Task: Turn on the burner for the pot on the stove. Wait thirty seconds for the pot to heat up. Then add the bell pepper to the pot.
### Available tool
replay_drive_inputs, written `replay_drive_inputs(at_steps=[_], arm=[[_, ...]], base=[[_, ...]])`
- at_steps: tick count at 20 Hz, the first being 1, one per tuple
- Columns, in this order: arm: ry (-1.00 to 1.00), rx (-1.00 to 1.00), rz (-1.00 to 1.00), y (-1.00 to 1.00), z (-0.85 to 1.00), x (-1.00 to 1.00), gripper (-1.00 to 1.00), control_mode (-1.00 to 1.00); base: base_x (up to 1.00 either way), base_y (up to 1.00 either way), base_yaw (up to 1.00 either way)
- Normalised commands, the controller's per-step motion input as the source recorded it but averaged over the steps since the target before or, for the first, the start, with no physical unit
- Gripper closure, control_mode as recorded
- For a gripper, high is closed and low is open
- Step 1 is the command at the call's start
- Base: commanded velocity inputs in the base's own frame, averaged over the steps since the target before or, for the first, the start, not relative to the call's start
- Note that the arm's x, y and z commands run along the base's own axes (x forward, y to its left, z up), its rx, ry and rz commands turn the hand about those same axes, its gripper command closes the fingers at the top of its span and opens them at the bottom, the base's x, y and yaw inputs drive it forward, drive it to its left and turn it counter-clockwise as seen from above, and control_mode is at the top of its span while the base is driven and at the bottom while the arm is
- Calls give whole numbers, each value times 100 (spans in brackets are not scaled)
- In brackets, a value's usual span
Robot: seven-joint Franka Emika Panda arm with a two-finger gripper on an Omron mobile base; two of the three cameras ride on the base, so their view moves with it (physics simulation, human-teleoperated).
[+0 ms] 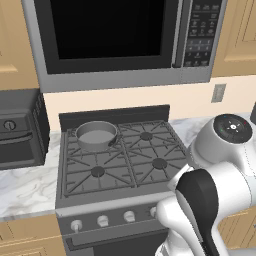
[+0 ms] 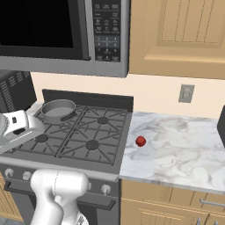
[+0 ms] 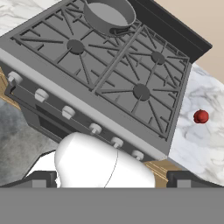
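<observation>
The grey pot (image 1: 95,135) (image 2: 58,110) (image 3: 109,15) sits on the back left burner of the dark stove (image 1: 150,150) (image 2: 94,151) (image 3: 109,83); it looks empty. Several pale knobs (image 1: 102,220) (image 3: 68,112) line the stove's front panel. On the marble counter right of the stove lies the small red bell pepper (image 2: 140,141) (image 3: 201,116). My gripper (image 3: 113,179) is open and empty, held above the stove's front edge and looking down at it, apart from the pot, the knobs and the pepper. No flame is visible under the pot.
A microwave (image 1: 120,35) (image 2: 57,30) hangs above the stove. A dark toaster oven (image 1: 20,130) stands on the counter to the left. Marble counter (image 2: 184,154) extends to the right, below a wall outlet (image 2: 186,93) and wooden cabinets (image 2: 184,35).
</observation>
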Motion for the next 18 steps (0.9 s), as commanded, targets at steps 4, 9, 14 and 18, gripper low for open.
replay_drive_inputs(at_steps=[4,9,14,18], arm=[[0,0,0,0,0,0,-100,-100],[0,0,0,0,0,0,-100,-100],[0,0,0,0,0,0,-100,-100],[0,0,0,0,0,0,-100,-100]], base=[[0,0,0],[0,0,0],[0,0,0],[0,0,0]])
